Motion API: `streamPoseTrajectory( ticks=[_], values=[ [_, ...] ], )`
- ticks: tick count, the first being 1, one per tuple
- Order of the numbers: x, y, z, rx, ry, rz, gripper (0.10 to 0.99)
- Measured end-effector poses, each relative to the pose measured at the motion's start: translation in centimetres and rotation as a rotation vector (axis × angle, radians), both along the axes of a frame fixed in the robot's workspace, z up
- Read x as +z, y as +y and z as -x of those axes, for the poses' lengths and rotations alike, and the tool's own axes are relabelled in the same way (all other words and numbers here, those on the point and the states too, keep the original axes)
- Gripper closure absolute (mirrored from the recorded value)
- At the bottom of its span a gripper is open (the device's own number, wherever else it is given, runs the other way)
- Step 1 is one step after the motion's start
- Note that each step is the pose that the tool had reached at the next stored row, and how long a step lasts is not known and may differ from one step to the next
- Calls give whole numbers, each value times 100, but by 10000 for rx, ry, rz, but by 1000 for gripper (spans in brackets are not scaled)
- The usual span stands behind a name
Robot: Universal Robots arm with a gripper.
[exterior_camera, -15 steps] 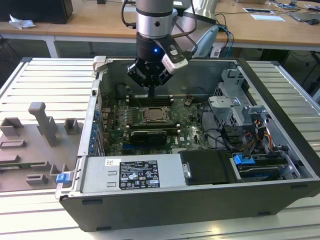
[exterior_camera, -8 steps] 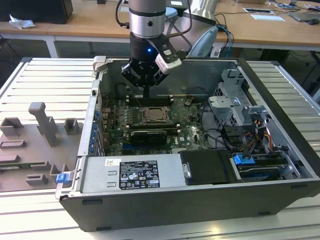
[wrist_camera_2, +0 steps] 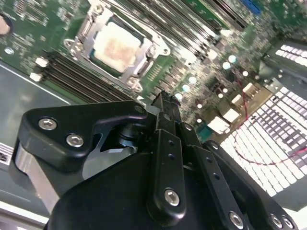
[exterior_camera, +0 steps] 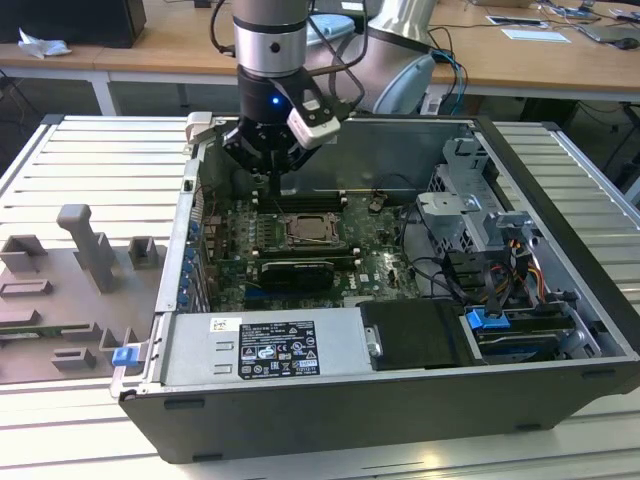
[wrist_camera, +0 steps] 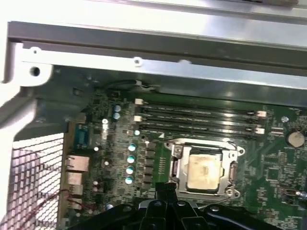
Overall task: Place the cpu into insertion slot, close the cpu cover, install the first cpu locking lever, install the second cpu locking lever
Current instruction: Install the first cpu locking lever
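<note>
One cpu (wrist_camera: 204, 172) sits in the insertion slot (wrist_camera: 175, 167), cpu cover (wrist_camera: 204, 144) down over it; hand (wrist_camera: 166, 188) hovers just beside, pinched narrow and empty, probably for pushing, not grabbing.

On the ribbed silver counter (exterior_camera: 70, 440): open dark computer case (exterior_camera: 400, 420); just beside, toward the exterior view's left, grey moulded fixture plate (exterior_camera: 60, 300).

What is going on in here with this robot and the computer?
A robot arm is working inside an open computer case. Its end effector hangs shut and empty over the motherboard, just beside the cpu. The cpu is seated on the board, with the cover down around it. I cannot tell whether the levers are latched.
</note>
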State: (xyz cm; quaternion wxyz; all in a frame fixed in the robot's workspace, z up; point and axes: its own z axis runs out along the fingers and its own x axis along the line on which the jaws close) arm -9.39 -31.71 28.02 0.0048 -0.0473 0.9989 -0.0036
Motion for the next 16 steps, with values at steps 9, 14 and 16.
streamPoseTrajectory(
  ticks=[9,14,16],
  values=[
    [-91,41,213,11,-1,-1,980],
    [-128,120,214,12,1,0,980],
    [-147,146,217,12,0,0,980]
  ],
)
